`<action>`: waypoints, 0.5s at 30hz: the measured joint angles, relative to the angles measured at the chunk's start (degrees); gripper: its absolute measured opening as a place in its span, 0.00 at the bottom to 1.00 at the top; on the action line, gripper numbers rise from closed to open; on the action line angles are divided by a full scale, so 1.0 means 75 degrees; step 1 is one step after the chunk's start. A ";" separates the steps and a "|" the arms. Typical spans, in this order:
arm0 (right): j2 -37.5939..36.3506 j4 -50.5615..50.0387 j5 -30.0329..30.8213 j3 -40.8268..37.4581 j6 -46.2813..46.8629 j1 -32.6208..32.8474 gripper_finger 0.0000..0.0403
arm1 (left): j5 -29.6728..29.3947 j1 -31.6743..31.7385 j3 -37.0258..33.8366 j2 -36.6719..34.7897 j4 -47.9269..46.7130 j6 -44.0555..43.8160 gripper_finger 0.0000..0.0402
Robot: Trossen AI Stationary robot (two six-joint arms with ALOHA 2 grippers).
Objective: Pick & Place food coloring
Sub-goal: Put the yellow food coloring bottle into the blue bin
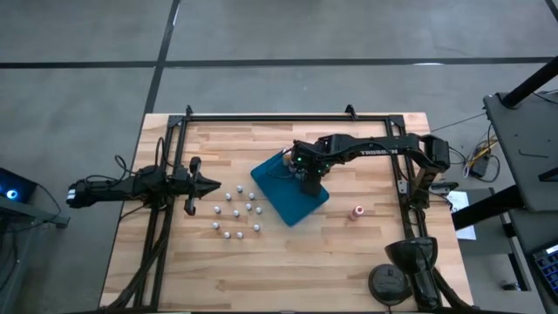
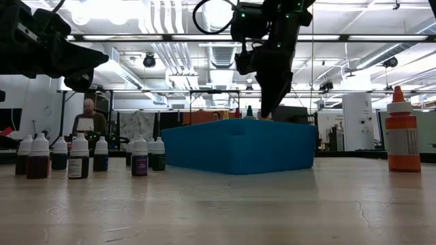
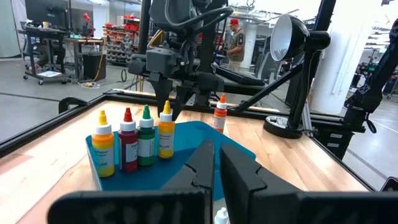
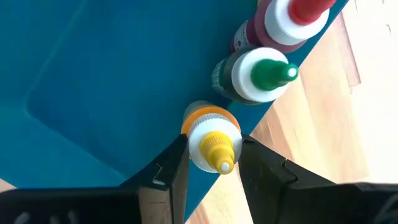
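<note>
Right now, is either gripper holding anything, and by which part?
The right gripper holds the yellow-capped bottle of orange food coloring by its white neck, over the blue rectangular tray. The left gripper is shut and empty.

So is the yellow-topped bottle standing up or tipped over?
Standing up. The yellow-topped bottle stands in the blue tray, with the right gripper around its neck.

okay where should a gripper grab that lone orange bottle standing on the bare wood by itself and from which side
Grip the orange bottle across its straight label-covered body, below the tapered cap, which would likely slip between fingers. It stands upright with bare table all around, so coming straight down from above looks safest. The right gripper is nearer but has a yellow-capped bottle between its fingers over the blue tray.
</note>
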 joint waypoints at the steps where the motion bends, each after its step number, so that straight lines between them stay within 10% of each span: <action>1: 0.0000 0.0010 0.0035 0.0000 0.0014 -0.0002 0.27 | 0.0000 0.0000 -0.0001 0.0003 0.0000 0.0000 0.00; 15: -0.0006 0.0002 0.0228 0.0000 -0.0042 -0.0002 0.35 | -0.0001 -0.0001 0.0000 0.0000 0.0000 0.0000 0.00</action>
